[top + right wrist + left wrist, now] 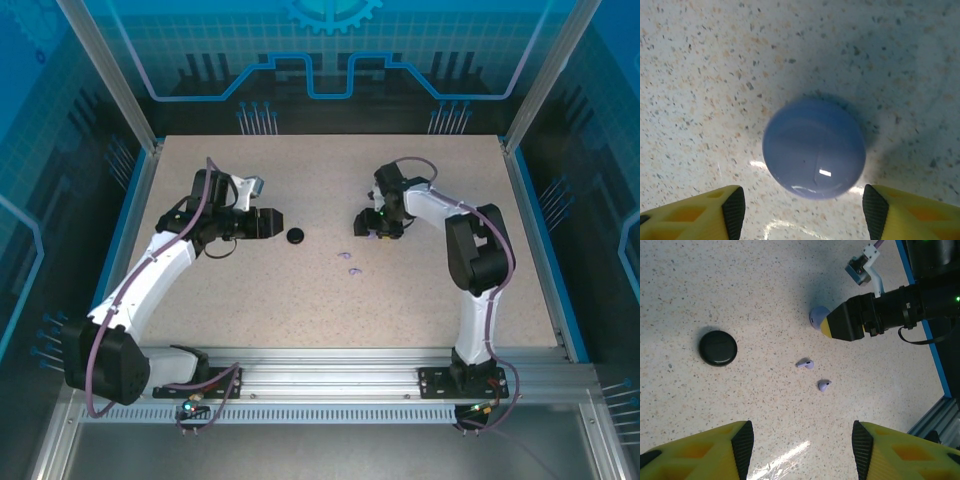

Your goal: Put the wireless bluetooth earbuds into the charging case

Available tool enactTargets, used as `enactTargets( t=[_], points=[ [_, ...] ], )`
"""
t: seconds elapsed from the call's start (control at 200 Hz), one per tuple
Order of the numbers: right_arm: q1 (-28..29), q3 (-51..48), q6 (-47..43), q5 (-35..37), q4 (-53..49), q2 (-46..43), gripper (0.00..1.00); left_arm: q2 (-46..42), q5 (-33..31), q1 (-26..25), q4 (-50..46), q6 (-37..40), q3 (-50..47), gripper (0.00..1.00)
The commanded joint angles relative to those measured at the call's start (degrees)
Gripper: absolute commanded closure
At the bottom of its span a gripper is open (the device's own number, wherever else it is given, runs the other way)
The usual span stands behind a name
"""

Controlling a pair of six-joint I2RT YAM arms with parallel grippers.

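Two tiny pale lavender, stemmed plastic earbuds (805, 363) lie loose on the speckled beige tabletop (300, 310). They are close to each other but not touching, in the open stretch between the two arms. The left gripper (802, 445) hangs over the table with its yellow-and-black fingers (742, 442) spread wide and nothing between them. In its wrist view the earbuds lie ahead of it, roughly in line with the gap. To their left in that view, well apart, sits a round black coin-like case (718, 347), closed.

The right gripper (802, 210) is also spread and holds nothing. A round glossy lavender case (814, 147), closed, rests on the table just ahead of its fingertips, centred between them. In the left wrist view that case peeks out from behind the right gripper's tip, beyond the earbuds. From above, the earbuds lie near the right gripper on the side toward the arm bases, clear of it.
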Motion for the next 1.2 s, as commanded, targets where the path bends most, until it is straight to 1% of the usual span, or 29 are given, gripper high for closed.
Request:
enactTargets(
  t=[0.0, 0.23, 0.38, 0.505, 0.65, 0.72, 0.795, 0.95, 1.04, 1.195],
  points=[
    [0.4, 3.8, -0.7, -1.6, -1.2, 2.5, 0.33, 0.1, 1.2, 0.3, -2.1, 0.2, -0.9, 0.43],
    [1.4, 11.3, -4.2, -2.5, -5.0, 7.9, 0.33, 0.1, 1.2, 0.3, -2.5, 0.5, -1.1, 0.43],
    [2.5, 16.2, -6.6, -2.3, -7.7, 10.9, 0.33, 0.5, 2.1, 0.3, -0.9, -0.6, -2.0, 0.43],
    [2.8, 16.6, -6.6, -0.4, -7.6, 10.2, 0.33, 2.4, 5.1, 0.3, 1.3, -2.0, -2.2, 0.43],
    [2.5, 15.4, -6.8, -0.1, -6.7, 8.0, 0.33, 6.0, 8.1, 0.1, 4.9, -4.7, -2.0, 0.43],
    [2.0, 14.6, -6.9, 0.2, -6.6, 7.1, 0.33, 8.4, 9.1, -1.1, 6.9, -6.7, -1.3, 0.43],
    [1.1, 13.0, -6.6, -0.2, -5.9, 5.8, 0.33, 11.4, 8.6, -3.4, 8.9, -8.1, 0.2, 0.43],
    [-0.7, 8.1, -6.2, -3.2, -3.3, 2.3, 0.34, 21.2, 7.9, -5.6, 12.7, -13.9, 5.2, 0.43],
    [-1.6, 5.4, -5.5, -6.4, -1.6, 0.8, 0.36, 27.4, 7.2, -6.6, 13.8, -16.4, 9.1, 0.43],
    [-3.0, 1.1, -3.7, -8.5, 1.3, -0.3, 0.42, 36.7, 6.6, -8.6, 15.3, -19.5, 16.1, 0.44]
  ],
)
